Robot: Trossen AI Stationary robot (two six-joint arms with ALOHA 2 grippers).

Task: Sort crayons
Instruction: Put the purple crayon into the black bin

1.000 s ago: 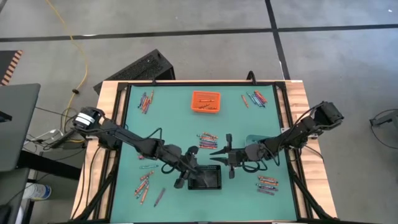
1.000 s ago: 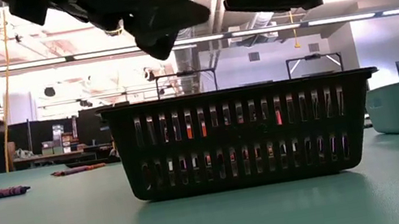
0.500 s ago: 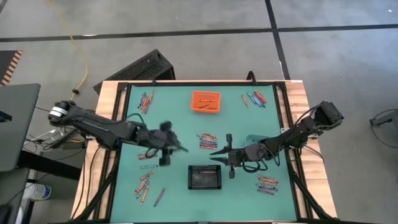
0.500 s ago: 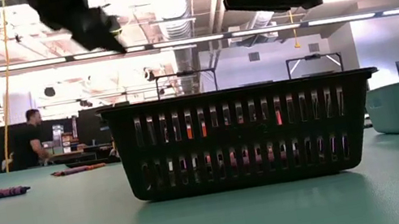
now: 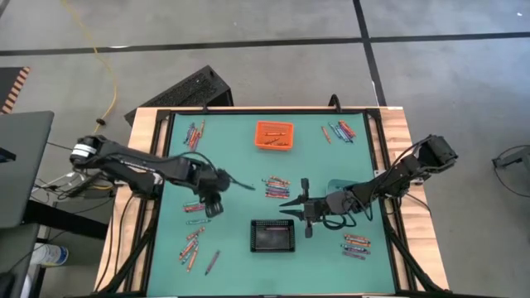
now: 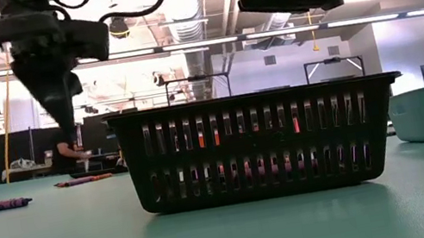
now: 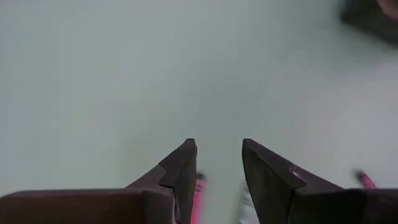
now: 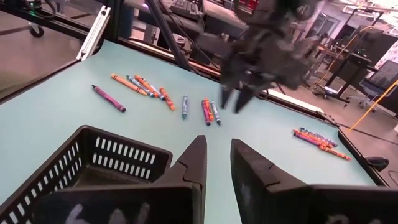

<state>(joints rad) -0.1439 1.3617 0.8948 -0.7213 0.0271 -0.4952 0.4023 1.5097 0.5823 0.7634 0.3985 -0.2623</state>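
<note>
Two claws are in your view. Your left claw [image 5: 201,209] hangs over the green surface [image 5: 232,157], left of the black slotted plastic basket [image 5: 273,237], pointing down at a few loose paper-wrapped crayons [image 5: 195,206]; its fingers [image 7: 181,171] stand a little apart with nothing between them, a pink crayon [image 7: 198,198] showing just past the tips. Your right claw [image 5: 284,203] hovers well above the surface, beyond the basket's far right corner, its fingers [image 8: 194,163] slightly parted and empty. More crayons lie in small groups: a cluster [image 5: 276,187] at the surface's middle, some near the orange rectangular bin [image 5: 274,135], and others along both sides.
</note>
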